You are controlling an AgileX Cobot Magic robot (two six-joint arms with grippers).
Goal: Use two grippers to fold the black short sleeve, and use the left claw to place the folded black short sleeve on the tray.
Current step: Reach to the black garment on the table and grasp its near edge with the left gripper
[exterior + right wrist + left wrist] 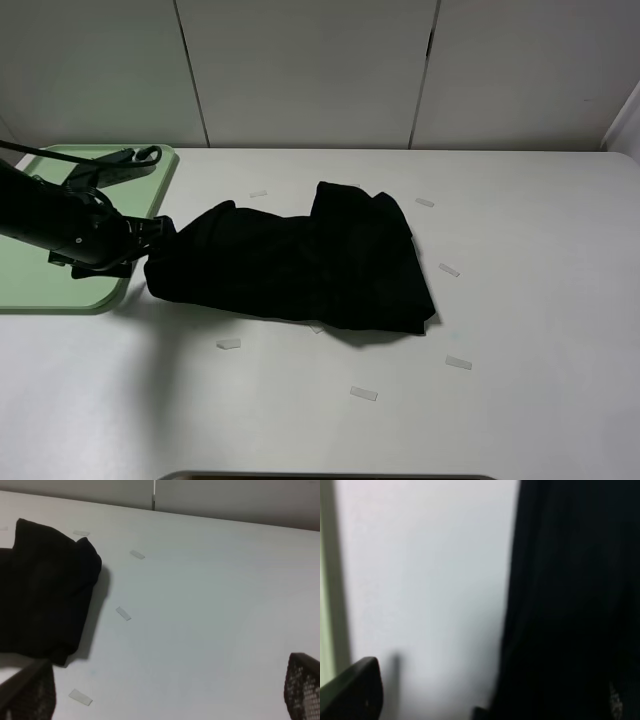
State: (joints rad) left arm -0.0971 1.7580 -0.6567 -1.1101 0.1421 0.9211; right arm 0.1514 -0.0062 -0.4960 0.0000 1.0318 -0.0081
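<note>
While left claw [160, 232] sits against near edge of black short sleeve [310, 265], jaws stand wide apart, bare desk [520, 330] showing between them; cloth touches one side, no pinch seen. Shirt lies rumpled on desk, stretching away ahead of left claw, off tray [55, 295]. Tray lies behind claw, under left arm [50, 215]. Right claw [167, 692] fully spread, holding nothing, over bare desk, shirt off to one side. Small tape strips [449, 270] dot desk around shirt.
</note>
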